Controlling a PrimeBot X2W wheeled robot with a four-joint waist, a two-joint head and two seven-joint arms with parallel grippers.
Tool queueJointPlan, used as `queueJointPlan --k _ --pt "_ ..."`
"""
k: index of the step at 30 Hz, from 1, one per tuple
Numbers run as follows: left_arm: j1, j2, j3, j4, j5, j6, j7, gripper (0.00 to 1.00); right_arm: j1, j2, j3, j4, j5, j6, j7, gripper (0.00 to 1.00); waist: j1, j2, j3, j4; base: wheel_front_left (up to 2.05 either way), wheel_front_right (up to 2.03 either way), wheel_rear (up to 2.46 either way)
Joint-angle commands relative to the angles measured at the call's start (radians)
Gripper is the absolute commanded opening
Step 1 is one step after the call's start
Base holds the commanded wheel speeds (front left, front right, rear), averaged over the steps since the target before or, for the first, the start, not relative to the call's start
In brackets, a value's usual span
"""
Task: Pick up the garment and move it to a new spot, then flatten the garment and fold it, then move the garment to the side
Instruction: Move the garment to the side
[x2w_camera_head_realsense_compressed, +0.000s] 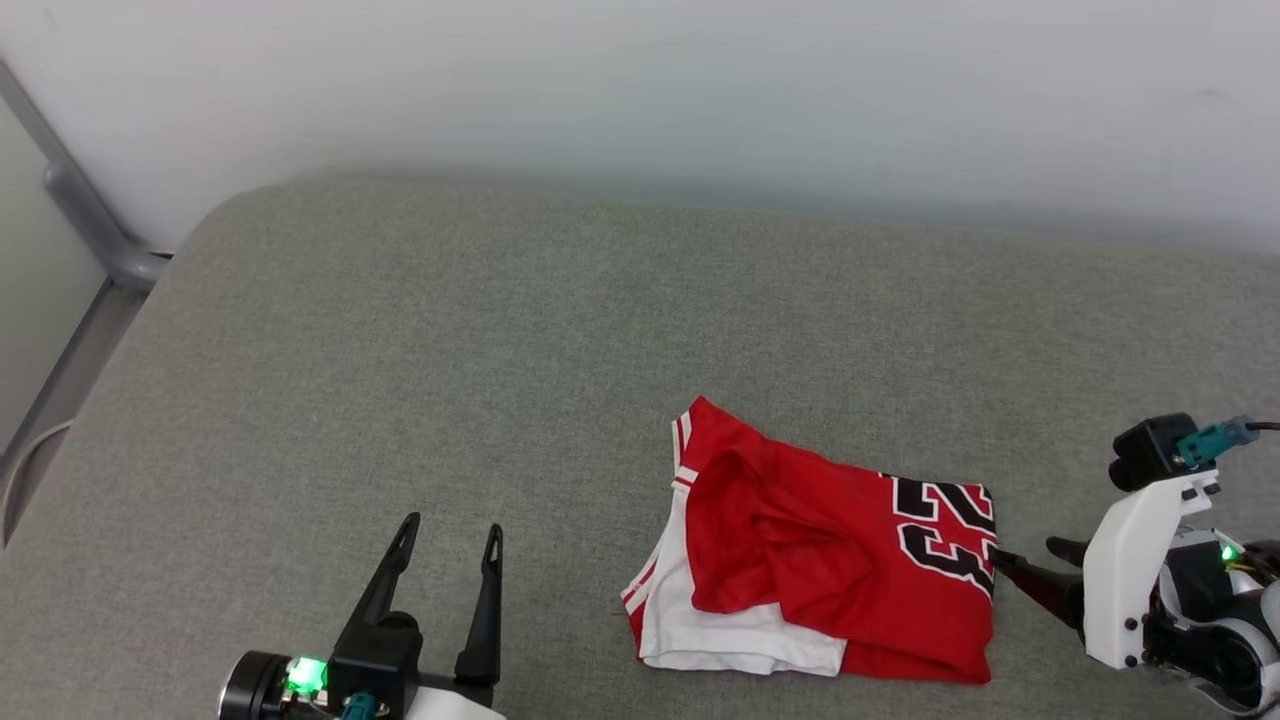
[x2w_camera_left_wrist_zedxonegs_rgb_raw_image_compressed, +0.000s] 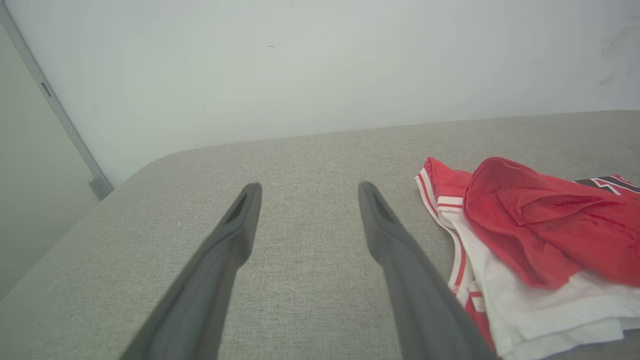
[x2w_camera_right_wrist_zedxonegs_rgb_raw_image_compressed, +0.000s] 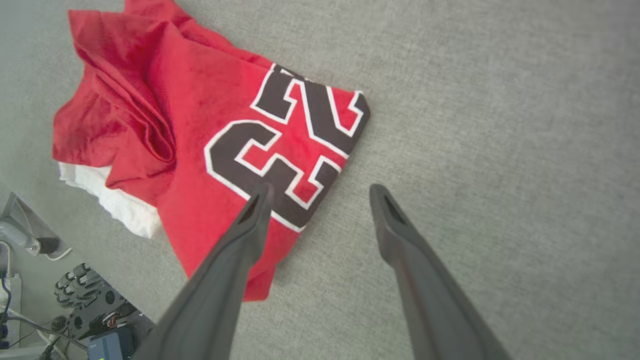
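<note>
Poised for pick-up, seemingly: right gripper (x2w_camera_right_wrist_zedxonegs_rgb_raw_image_compressed: 320, 189) at numbered edge of garment (x2w_camera_head_realsense_compressed: 850, 560), left gripper (x2w_camera_head_realsense_compressed: 452, 525) apart, both jaws wide; next, pinch cloth.

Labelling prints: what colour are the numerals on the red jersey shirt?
Black numerals with white outlines on the red jersey-style shirt; clearest in the right wrist view.

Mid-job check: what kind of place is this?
Likely an indoor test room: a grey fabric-covered surface against a bare white wall, with a clutter of electronics beside it.
</note>
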Motion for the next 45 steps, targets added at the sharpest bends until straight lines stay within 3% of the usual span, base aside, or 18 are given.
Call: queueJointPlan --k 1,7,15,19,20,21,33,45 --pt "-0.016 -0.003 -0.003 -0.003 -0.001 -0.006 -0.002 1.00 -0.017 0.007 0.001 0.008 0.004 -0.001 0.005 1.00 -0.0001 0.0000 0.017 0.014 0.00 0.00 0.00" --pt "-0.055 -0.012 -0.020 0.002 -0.001 -0.010 -0.002 1.00 -0.049 0.052 0.011 0.102 0.010 -0.001 0.007 1.00 -0.0001 0.0000 0.070 0.047 0.00 0.00 0.00" --pt "-0.089 -0.019 -0.033 0.014 -0.001 -0.011 -0.002 1.00 -0.007 0.102 0.130 0.212 0.010 0.000 0.006 1.00 -0.0001 0.0000 0.108 0.080 0.00 0.00 0.00" --pt "-0.092 -0.020 -0.028 0.017 -0.005 -0.009 -0.002 1.00 -0.014 0.100 0.157 0.213 0.020 0.001 -0.059 0.99 -0.0001 0.0000 0.110 0.080 0.00 0.00 0.00" --pt "-0.090 -0.020 -0.027 0.018 -0.006 -0.009 -0.002 1.00 -0.025 0.093 0.161 0.210 0.014 0.001 -0.083 0.35 -0.0001 0.0000 0.109 0.078 0.00 0.00 0.00" --pt "-0.089 -0.020 -0.026 0.019 -0.006 -0.009 -0.002 1.00 -0.035 0.086 0.167 0.204 0.010 0.001 -0.104 0.00 -0.0001 0.0000 0.107 0.075 0.00 0.00 0.00" --pt "-0.059 -0.021 -0.013 0.019 -0.009 -0.003 -0.002 1.00 -0.157 -0.018 0.222 0.094 -0.027 -0.001 -0.308 0.00 -0.0001 0.0000 0.058 -0.013 0.00 0.00 0.00" --pt "-0.074 -0.013 0.017 -0.016 -0.007 0.007 -0.002 1.00 -0.227 -0.167 0.232 -0.049 -0.069 -0.001 -0.297 0.00 -0.0001 0.0000 0.096 -0.181 0.00 0.00 0.00"
